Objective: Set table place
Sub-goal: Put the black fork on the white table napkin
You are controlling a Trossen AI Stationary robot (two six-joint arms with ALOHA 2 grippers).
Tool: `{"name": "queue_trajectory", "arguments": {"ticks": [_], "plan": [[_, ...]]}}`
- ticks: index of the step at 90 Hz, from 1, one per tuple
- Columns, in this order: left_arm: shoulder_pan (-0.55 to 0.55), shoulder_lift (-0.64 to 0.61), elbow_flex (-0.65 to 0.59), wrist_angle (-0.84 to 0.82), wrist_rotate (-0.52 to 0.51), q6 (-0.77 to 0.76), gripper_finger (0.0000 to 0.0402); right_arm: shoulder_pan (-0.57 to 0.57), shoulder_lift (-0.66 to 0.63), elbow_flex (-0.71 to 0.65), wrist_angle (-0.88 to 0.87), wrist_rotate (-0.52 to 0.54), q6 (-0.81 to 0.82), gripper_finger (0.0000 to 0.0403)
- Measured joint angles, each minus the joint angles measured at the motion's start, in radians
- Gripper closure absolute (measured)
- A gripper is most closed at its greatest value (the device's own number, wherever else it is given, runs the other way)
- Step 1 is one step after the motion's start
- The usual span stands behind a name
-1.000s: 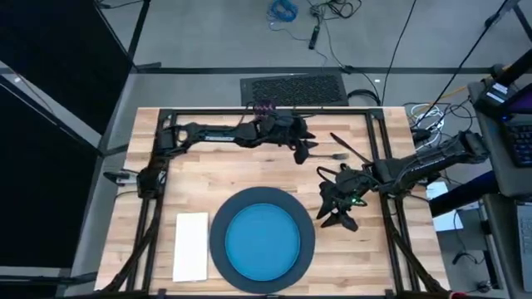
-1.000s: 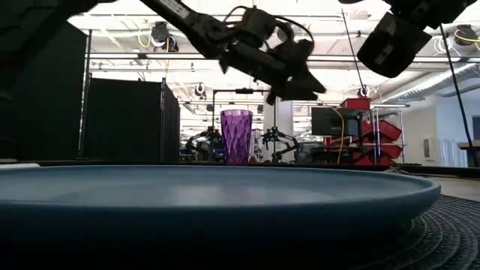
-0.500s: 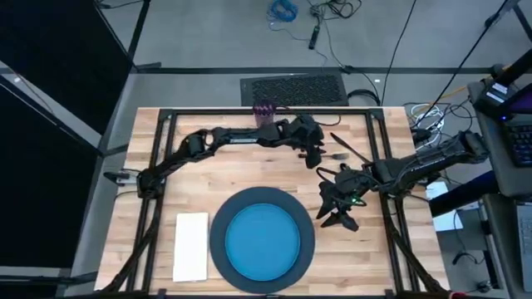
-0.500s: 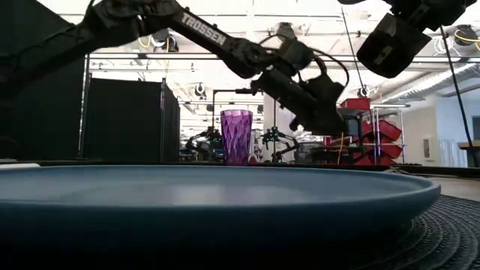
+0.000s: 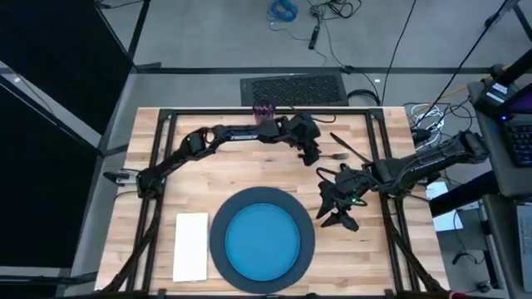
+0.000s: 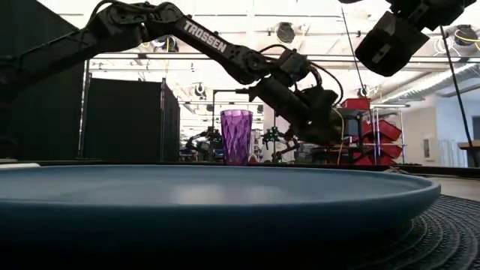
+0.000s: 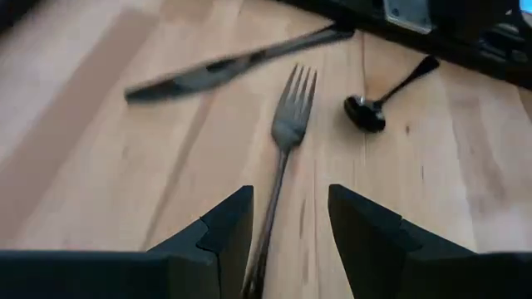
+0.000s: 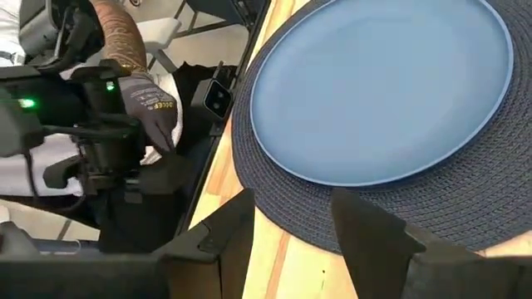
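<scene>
We lose the fork handle between the left hand fingers at the frame's bottom; the knife is blurred.

Left claw and right claw agape

Looks like a robotics lab: red storage bins on racks, another robot rig behind, cables on concrete floor.

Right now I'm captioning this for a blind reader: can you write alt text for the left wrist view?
The left gripper hangs open low over a metal fork, its handle running between the two dark fingers. A knife and a spoon lie beyond it on the light wooden table.
</scene>
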Motion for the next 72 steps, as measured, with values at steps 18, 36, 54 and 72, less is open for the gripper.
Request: {"name": "queue_trajectory", "arguments": {"ticks": [18, 36, 54, 72], "plan": [[0.020, 0.000, -0.001, -0.028, 0.018, -0.031, 0.0259, 0.000, 0.000, 0.033, 0.000, 0.000, -0.033, 0.0255], [0.012, 0.019, -0.002, -0.073, 0.025, -0.009, 0.0259, -0.001, 0.000, 0.073, -0.008, 0.011, -0.098, 0.0255], [-0.006, 0.026, -0.002, -0.088, -0.013, -0.001, 0.0259, -0.014, -0.004, 0.138, -0.056, 0.118, -0.131, 0.0255], [-0.029, 0.027, -0.002, -0.161, -0.051, 0.025, 0.0259, -0.029, -0.004, 0.145, -0.098, 0.145, -0.141, 0.0255]]}}
